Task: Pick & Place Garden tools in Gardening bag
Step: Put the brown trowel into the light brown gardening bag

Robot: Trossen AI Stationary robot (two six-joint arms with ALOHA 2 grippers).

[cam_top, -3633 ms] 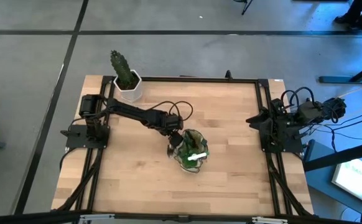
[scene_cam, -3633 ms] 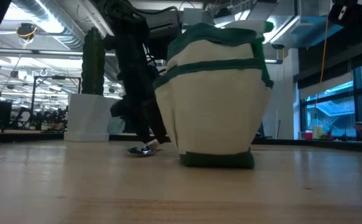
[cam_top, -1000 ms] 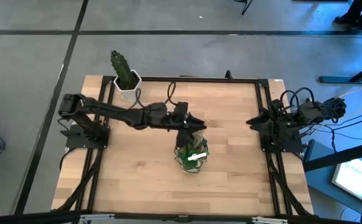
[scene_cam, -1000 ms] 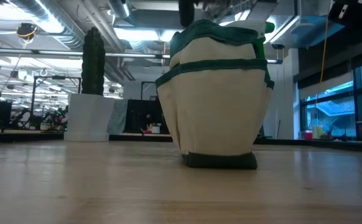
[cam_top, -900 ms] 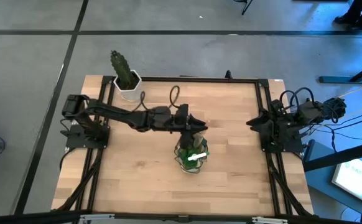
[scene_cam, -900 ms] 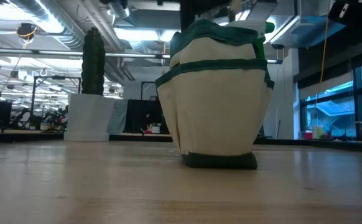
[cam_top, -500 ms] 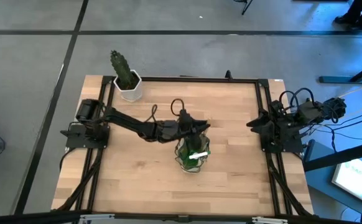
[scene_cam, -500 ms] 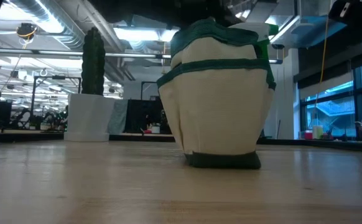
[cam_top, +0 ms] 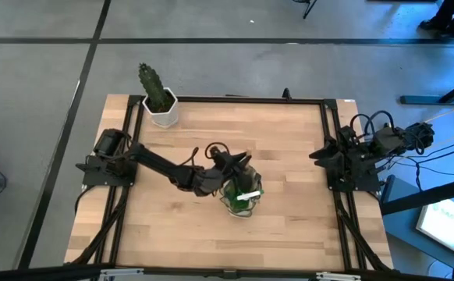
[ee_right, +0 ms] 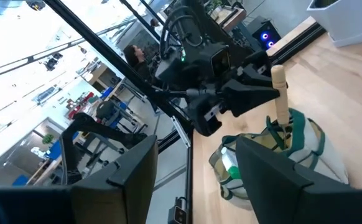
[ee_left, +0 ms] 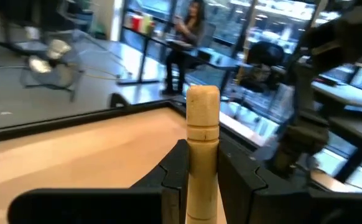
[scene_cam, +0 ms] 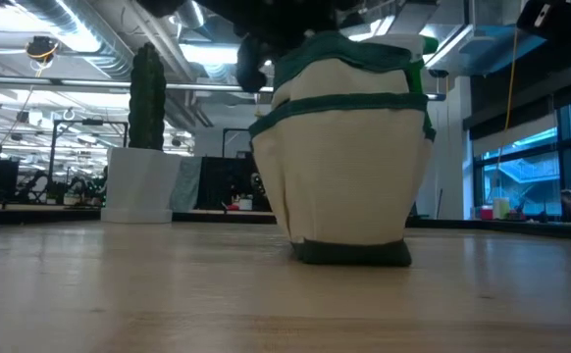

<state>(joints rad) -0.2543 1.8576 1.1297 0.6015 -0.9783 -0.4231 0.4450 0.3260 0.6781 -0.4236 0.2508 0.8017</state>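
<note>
The gardening bag (cam_top: 241,195) stands upright on its base in the middle of the table, also in the low view (scene_cam: 349,157). A green spray bottle (ee_right: 231,171) with a white nozzle (cam_top: 248,195) sits inside it. My left gripper (ee_left: 203,158) is over the bag's far left rim (cam_top: 236,165), shut on a wooden-handled garden tool (ee_right: 280,93). The tool's head is hidden inside the bag. My right gripper (ee_right: 196,186) waits open at the table's right edge (cam_top: 320,152). My left gripper pinches the tool's wooden handle (ee_left: 203,140) between its two fingers, a little below the handle's rounded free end. The fingers (ee_right: 255,96) lie level, coming from the table's left, across the handle. The handle stands upright, its lower part down in the bag's mouth (ee_right: 287,134).
A cactus in a white pot (cam_top: 158,97) stands at the table's far left corner, also seen in the low view (scene_cam: 146,147). Bare wood lies on the near side and to the right of the bag. A person (ee_left: 190,28) sits in the room beyond the table.
My left gripper has come up from the table to over the bag, its arm folding back at the elbow and its wrist turning. The wooden-handled tool has moved with it into the bag's mouth. The grip has closed.
</note>
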